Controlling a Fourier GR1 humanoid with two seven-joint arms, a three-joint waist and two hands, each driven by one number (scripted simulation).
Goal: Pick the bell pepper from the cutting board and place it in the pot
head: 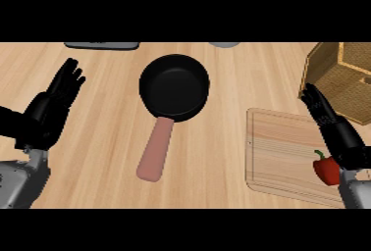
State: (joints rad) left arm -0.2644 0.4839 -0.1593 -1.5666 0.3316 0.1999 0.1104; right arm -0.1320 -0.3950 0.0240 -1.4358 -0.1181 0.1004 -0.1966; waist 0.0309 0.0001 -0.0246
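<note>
Lying on the cutting board near its right edge is the red bell pepper, with its green stem up, just beside the wrist of the right hand. That hand is over the board with its fingers straight and close together, holding nothing, and the left hand rests at the left side with its fingers straight too. The black pot with a pink handle sits in the middle of the wooden counter, well apart from the pepper, and a woven basket stands at the back right.
</note>
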